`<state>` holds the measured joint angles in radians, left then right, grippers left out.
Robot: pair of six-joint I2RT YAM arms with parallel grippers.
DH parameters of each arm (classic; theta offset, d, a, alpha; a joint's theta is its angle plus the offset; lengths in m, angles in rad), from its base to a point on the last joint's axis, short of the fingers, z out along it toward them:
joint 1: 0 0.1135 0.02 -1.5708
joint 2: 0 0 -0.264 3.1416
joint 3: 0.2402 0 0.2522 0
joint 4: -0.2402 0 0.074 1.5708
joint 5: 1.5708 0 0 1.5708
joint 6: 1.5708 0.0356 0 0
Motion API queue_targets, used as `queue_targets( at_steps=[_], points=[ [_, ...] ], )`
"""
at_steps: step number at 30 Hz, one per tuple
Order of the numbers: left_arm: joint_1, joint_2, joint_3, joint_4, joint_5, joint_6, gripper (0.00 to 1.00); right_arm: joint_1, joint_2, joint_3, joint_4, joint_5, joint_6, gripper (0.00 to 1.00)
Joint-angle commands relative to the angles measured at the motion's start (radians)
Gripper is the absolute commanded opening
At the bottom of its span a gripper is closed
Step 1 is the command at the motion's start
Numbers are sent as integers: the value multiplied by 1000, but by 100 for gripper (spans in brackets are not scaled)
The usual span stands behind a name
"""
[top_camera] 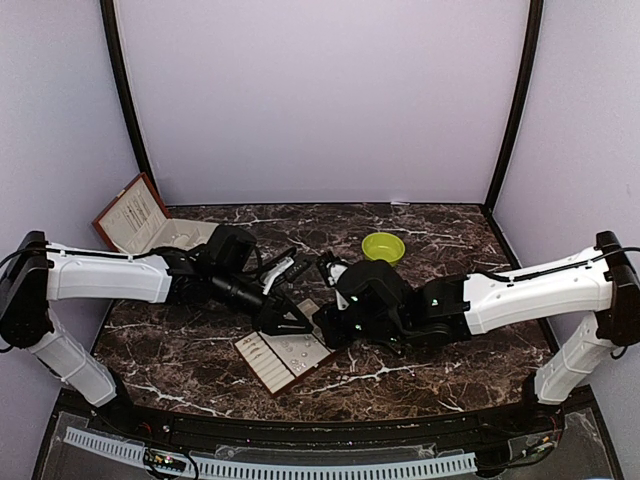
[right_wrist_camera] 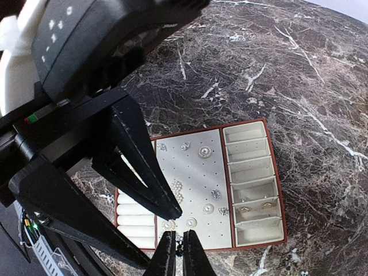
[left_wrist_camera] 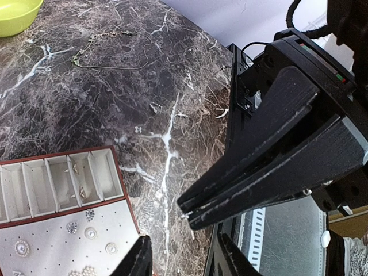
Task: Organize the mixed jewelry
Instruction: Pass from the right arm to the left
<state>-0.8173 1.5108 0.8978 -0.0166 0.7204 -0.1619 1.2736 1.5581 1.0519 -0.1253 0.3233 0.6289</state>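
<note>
Centrally, toward the near side of the marble table (top_camera: 200,350), a cream tray (right_wrist_camera: 195,172) with a red-brown rim is seen. Pale studs (right_wrist_camera: 203,152) are stuck in its dotted middle panel, small earrings (right_wrist_camera: 253,206) lie in one compartment at one end, and ring rolls (right_wrist_camera: 135,221) fill the other end. A thin chain (left_wrist_camera: 106,35) lies loose on the marble near a green bowl (top_camera: 383,246) on the far side, well apart from both claws. An open box (top_camera: 150,225) is stood at the far left. The right claw (right_wrist_camera: 180,244) is shown with fingers pressed together just over the panel's edge, beside two studs; whether a piece is pinched cannot be told. The left claw (left_wrist_camera: 185,247) is shown partly spread, nothing gripped, close alongside.
</note>
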Motion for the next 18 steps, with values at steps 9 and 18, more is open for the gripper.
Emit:
queue_targets(
  at_steps=[9, 18],
  points=[
    [-2, -4, 23, 14, 15, -7, 23, 16, 9, 29, 43, -37, -41, 8],
    [-3, -12, 21, 40, 38, -6, 6, 34, 10, 25, 75, -86, -94, 8]
  ],
)
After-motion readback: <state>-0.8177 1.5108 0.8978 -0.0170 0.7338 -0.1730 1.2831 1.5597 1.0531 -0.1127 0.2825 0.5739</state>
